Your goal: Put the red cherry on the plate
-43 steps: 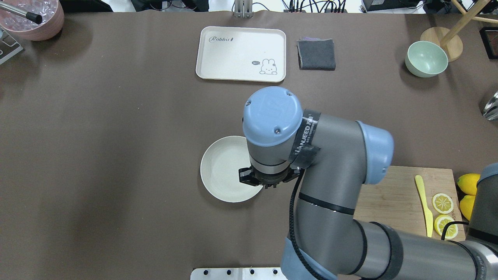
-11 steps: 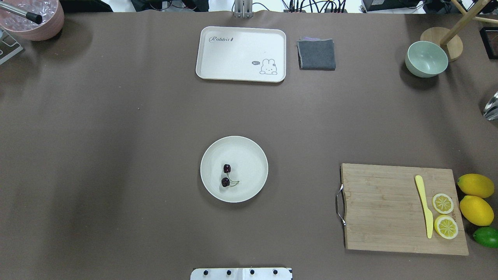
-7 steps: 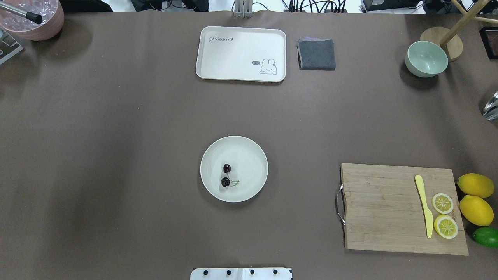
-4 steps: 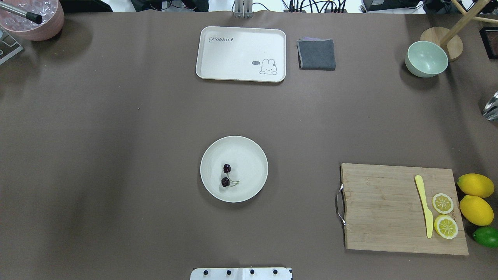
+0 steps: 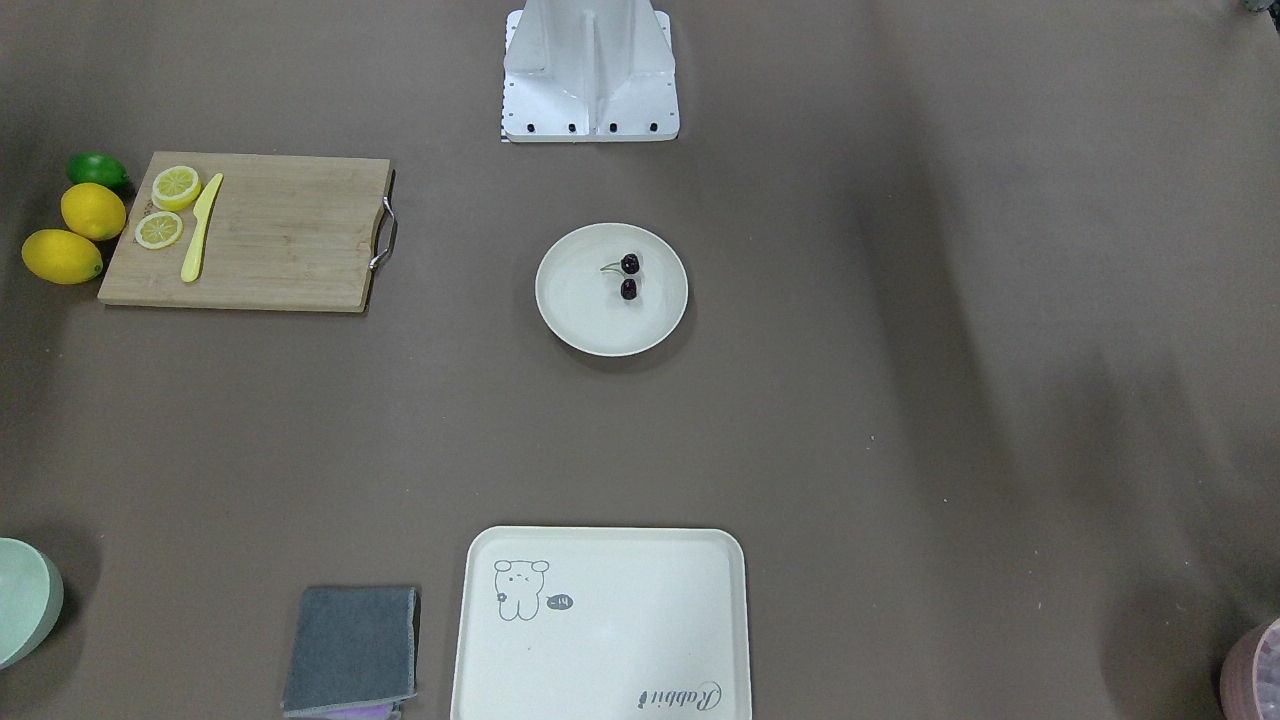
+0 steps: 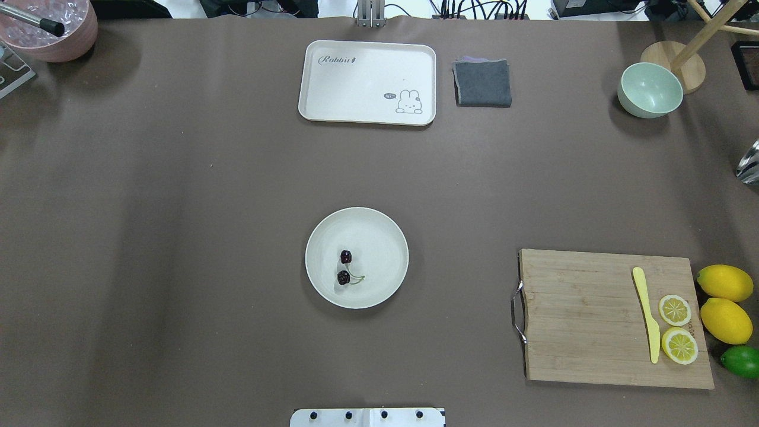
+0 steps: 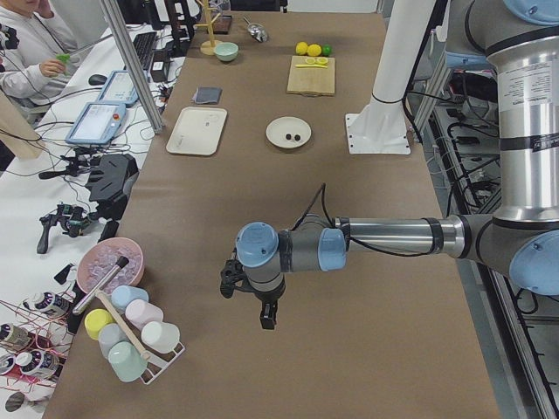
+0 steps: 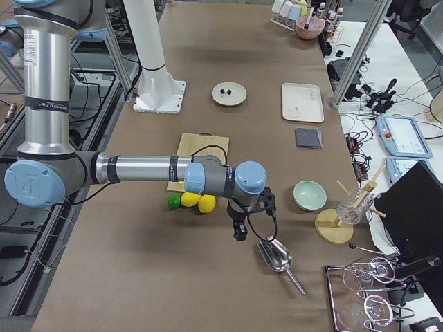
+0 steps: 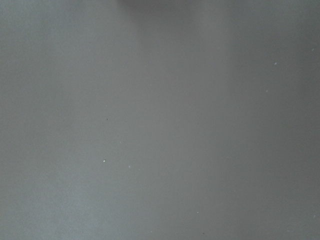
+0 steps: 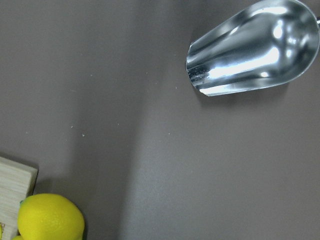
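The red cherry (image 6: 344, 267), a pair of tiny dark cherries joined by thin stems, lies inside the round cream plate (image 6: 382, 237) at the table's middle. The front view shows the cherry (image 5: 629, 277) on the plate (image 5: 590, 315) too. No arm is near them. My left gripper (image 7: 266, 319) hangs over bare table far off at the left end. My right gripper (image 8: 239, 234) hangs at the right end, beside the lemons. Each shows only in a side view, so I cannot tell whether it is open or shut.
A rabbit tray (image 6: 367, 82) and grey cloth (image 6: 482, 82) lie at the back. A green bowl (image 6: 649, 89) is back right. A cutting board (image 6: 593, 317) holds a yellow knife and lemon slices, with lemons (image 6: 724, 302) beside it. A metal scoop (image 10: 250, 47) lies under the right wrist.
About six seconds ago the right arm stood over the plate; it has since left the overhead view and the cherries lie uncovered. Nothing on the table has moved over the last second and a half.
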